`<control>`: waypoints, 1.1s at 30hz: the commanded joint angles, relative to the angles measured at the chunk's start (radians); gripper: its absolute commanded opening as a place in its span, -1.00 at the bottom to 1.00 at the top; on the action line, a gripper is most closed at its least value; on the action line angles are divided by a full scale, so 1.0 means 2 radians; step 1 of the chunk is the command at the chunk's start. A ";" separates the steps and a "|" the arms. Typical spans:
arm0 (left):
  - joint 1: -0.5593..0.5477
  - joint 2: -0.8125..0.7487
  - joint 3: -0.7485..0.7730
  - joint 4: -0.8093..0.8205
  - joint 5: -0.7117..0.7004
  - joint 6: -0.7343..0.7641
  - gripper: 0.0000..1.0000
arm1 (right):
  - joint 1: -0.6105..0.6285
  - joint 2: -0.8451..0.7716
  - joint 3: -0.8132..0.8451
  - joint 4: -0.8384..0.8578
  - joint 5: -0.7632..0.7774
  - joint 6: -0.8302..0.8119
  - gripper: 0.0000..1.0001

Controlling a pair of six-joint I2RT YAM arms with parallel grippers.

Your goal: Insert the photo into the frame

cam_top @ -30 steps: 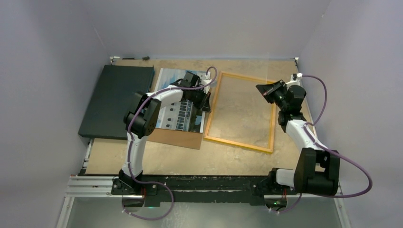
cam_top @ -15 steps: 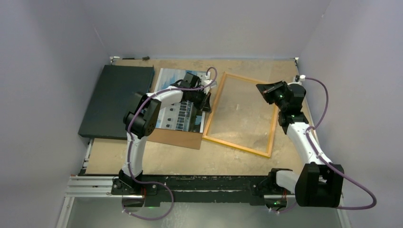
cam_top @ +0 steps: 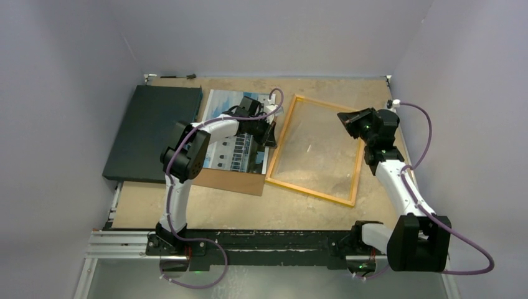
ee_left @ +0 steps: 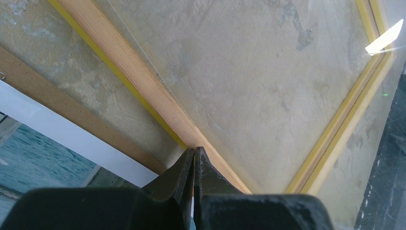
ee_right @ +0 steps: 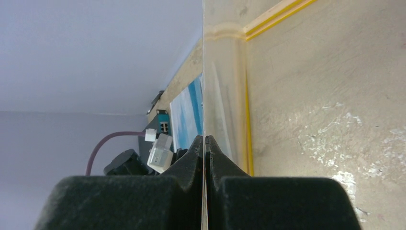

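The photo, blue sky over a pale building, lies face up left of centre under my left arm; its white border shows in the left wrist view. The yellow-orange frame lies right of the middle of the table. My left gripper is shut, and its tips rest against the frame's wood-toned left rail. My right gripper is shut on the right edge of a thin clear pane. The pane is tilted up over the frame on that side.
A brown backing board lies under the photo's near edge. A dark flat slab lies at the far left. Grey walls enclose the table on three sides. The arms' base rail runs along the near edge.
My right gripper has barely moved and still holds the pane's right edge up. The frame's near right corner has slid slightly left. The left arm has stayed put.
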 commanded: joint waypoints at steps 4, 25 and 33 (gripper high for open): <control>-0.009 -0.010 -0.025 -0.019 -0.015 0.003 -1.00 | 0.008 -0.009 -0.003 -0.002 -0.013 -0.031 -1.00; -0.009 -0.018 -0.025 -0.018 -0.016 0.007 -1.00 | -0.014 0.043 0.026 -0.002 -0.064 -0.100 -1.00; -0.009 -0.015 -0.020 -0.024 -0.018 0.011 -1.00 | -0.018 0.073 0.030 0.018 -0.099 -0.112 -1.00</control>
